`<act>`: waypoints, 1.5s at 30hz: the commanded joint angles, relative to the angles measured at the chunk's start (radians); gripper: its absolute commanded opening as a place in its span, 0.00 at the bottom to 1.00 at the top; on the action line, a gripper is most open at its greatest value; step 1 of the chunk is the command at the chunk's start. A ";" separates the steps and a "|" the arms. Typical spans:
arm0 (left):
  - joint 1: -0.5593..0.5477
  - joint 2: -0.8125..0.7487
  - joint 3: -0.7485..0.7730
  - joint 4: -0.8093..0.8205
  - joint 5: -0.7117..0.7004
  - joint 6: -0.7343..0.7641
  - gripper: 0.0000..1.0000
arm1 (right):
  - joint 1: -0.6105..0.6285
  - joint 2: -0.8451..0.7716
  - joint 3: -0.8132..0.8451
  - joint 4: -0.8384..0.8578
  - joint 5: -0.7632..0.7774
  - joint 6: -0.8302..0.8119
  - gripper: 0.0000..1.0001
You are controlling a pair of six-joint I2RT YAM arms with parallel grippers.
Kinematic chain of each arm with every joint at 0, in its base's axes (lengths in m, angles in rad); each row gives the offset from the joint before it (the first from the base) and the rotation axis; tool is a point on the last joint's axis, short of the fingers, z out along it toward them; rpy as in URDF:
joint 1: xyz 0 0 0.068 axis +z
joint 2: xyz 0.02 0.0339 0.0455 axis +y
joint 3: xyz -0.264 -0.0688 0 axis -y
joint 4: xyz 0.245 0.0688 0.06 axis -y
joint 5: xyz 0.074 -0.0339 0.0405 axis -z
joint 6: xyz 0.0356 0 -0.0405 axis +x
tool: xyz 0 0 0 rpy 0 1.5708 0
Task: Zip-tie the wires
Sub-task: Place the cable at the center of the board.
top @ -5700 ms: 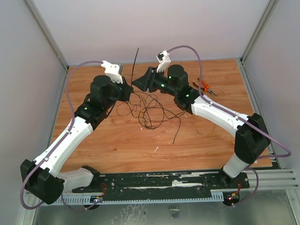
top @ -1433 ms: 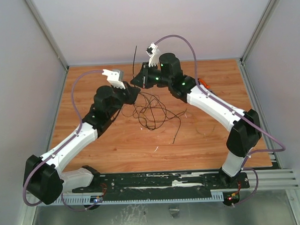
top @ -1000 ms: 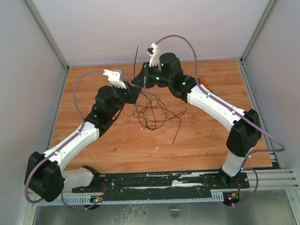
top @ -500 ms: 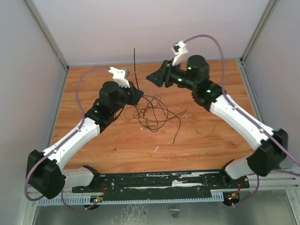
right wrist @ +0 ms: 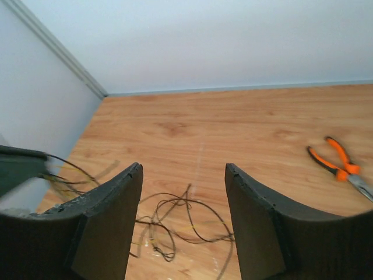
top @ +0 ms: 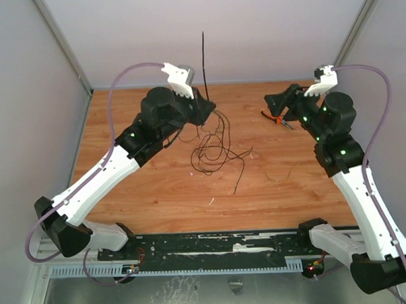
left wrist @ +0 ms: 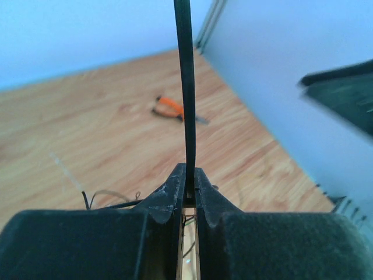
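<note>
A thin black zip tie (top: 204, 61) stands straight up from my left gripper (top: 206, 110), which is shut on its lower end. In the left wrist view the strap (left wrist: 185, 87) rises from between the closed fingertips (left wrist: 176, 184). The wires (top: 213, 146), a loose tangle of thin dark loops, hang from under that gripper down to the wooden table (top: 144, 188). How they are fastened there is hidden. My right gripper (top: 271, 102) is open and holds nothing, off to the right of the tangle. Its wrist view looks past the spread fingers (right wrist: 122, 192) at the wires (right wrist: 175, 224).
Orange-handled pliers (top: 280, 118) lie on the table at the back right, just below my right gripper, and show as pliers (right wrist: 339, 158) and pliers (left wrist: 173, 109) in the wrist views. Grey walls (top: 32, 99) close in the table on three sides.
My right gripper let go of the zip tie, opened and swung away to the right. My left gripper rose and moved right with the tie, lifting part of the wires.
</note>
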 commanded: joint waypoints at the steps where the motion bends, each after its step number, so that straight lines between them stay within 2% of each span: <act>1: -0.082 0.013 0.198 -0.106 -0.045 0.021 0.00 | -0.058 -0.068 -0.064 -0.076 0.076 -0.044 0.60; 10: -0.268 -0.021 0.328 -0.223 -0.169 -0.032 0.00 | -0.085 -0.120 -0.145 -0.079 0.095 -0.030 0.60; 15: -0.272 0.004 0.320 -0.228 -0.256 0.019 0.04 | -0.088 -0.094 -0.163 -0.067 0.119 -0.037 0.59; 18: -0.202 0.082 0.325 -0.245 -0.223 0.010 0.06 | -0.090 -0.069 -0.176 -0.053 0.116 -0.035 0.59; 21: -0.080 0.161 0.300 -0.241 -0.127 -0.024 0.07 | -0.091 -0.052 -0.191 -0.042 0.122 -0.037 0.59; 26: 0.094 0.326 0.213 -0.154 0.009 -0.056 0.06 | -0.098 -0.031 -0.218 -0.028 0.133 -0.048 0.59; 31: 0.186 0.526 0.225 -0.085 0.022 -0.070 0.02 | -0.101 -0.004 -0.230 -0.009 0.124 -0.048 0.59; 37: 0.250 0.720 0.344 -0.059 -0.013 -0.079 0.02 | -0.102 0.022 -0.247 0.014 0.117 -0.051 0.59; 45: 0.297 0.947 0.596 -0.072 -0.071 -0.093 0.02 | -0.104 0.067 -0.266 0.053 0.100 -0.059 0.60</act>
